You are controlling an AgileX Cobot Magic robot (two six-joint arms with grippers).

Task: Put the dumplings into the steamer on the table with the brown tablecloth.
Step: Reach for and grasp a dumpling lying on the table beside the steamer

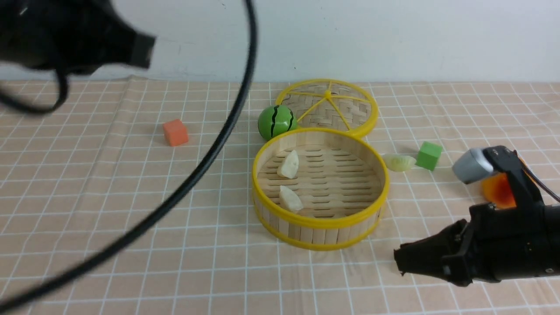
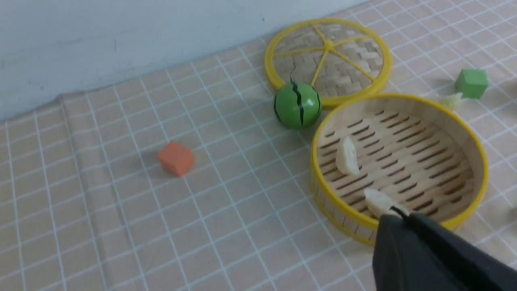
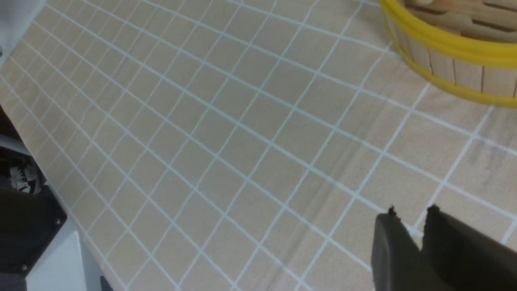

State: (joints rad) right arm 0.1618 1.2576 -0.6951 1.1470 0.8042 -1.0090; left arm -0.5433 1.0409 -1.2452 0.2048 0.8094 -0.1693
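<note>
The steamer (image 1: 319,222) stands mid-table on the brown tablecloth (image 1: 131,210). Two creamy white dumplings lie on its slatted floor, one towards the back left (image 1: 288,164) and one near the front left wall (image 1: 291,199). A pale green dumpling (image 1: 399,162) lies on the cloth just right of the steamer. My left gripper (image 2: 398,213) is shut and empty, and it is raised high over the table, well to the left of the steamer. My right gripper (image 1: 399,258) is low at the front right, short of the steamer. Its jaws stand slightly apart in the right wrist view (image 3: 412,210), with nothing between them.
A flat woven lid (image 1: 328,107) lies behind the steamer with a green striped ball (image 1: 275,121) at its left. An orange cube (image 1: 175,132) sits far left and a green cube (image 1: 428,155) by the green dumpling. An orange object (image 1: 498,192) shows behind my right arm. A black cable (image 1: 210,148) crosses the view.
</note>
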